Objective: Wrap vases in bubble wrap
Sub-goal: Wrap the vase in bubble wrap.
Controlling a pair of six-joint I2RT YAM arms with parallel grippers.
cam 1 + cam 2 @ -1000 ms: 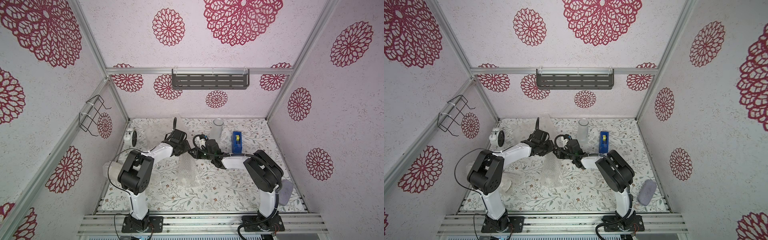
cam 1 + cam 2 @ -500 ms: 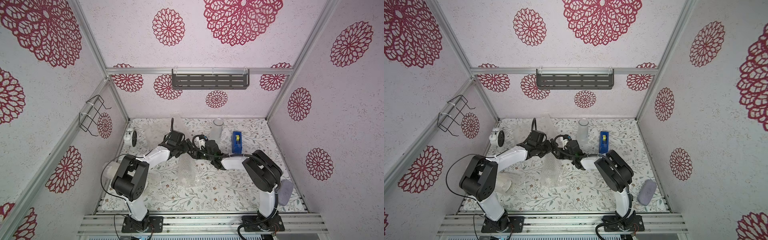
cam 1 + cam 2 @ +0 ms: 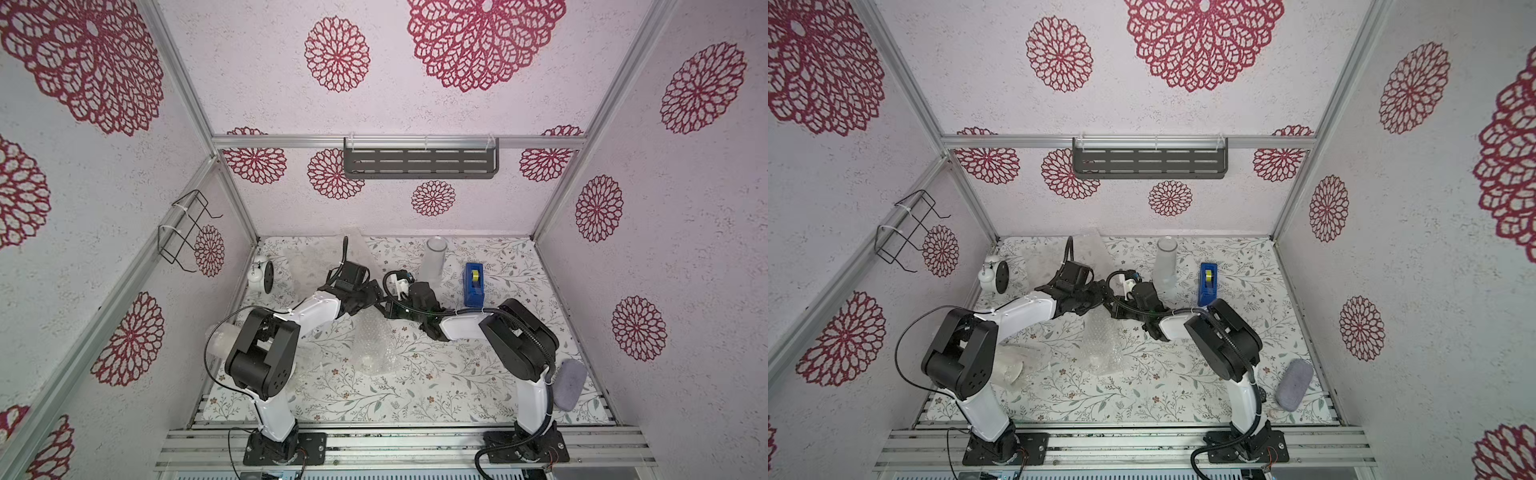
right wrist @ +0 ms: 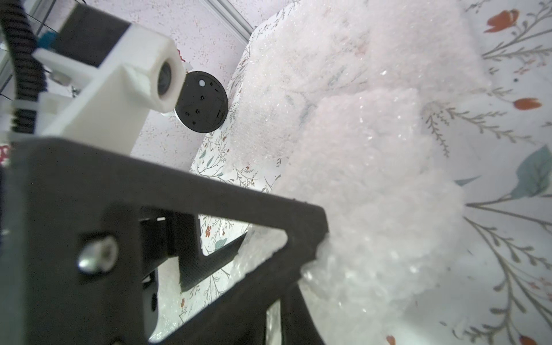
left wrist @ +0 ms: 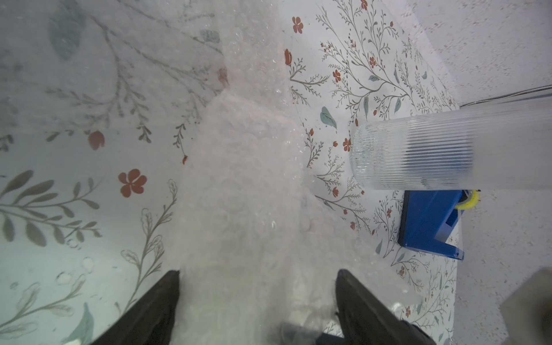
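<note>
A crumpled bundle of bubble wrap (image 3: 372, 341) (image 3: 1100, 347) lies mid-table; whether it has a vase inside, I cannot tell. Both grippers meet at its far end. My left gripper (image 3: 371, 296) (image 5: 258, 277) stands open, its fingers (image 5: 161, 301) straddling the wrap. My right gripper (image 3: 388, 311) (image 4: 273, 322) is shut on a fold of the bubble wrap (image 4: 373, 185). A frosted, ribbed glass vase (image 3: 433, 257) (image 5: 418, 155) stands at the back. A white vase (image 3: 1009, 371) lies by the left arm's base, partly hidden by it.
Loose bubble wrap sheets (image 3: 316, 259) lie at the back left, next to a small alarm clock (image 3: 262, 274) (image 4: 201, 101). A blue tape dispenser (image 3: 474, 283) (image 5: 430, 224) stands right of the frosted vase. A grey pouch (image 3: 569, 382) rests at the front right edge.
The left arm's elbow swung outward and came partly back while both grippers stayed together at the bundle's far end. The bundle has barely shifted.
</note>
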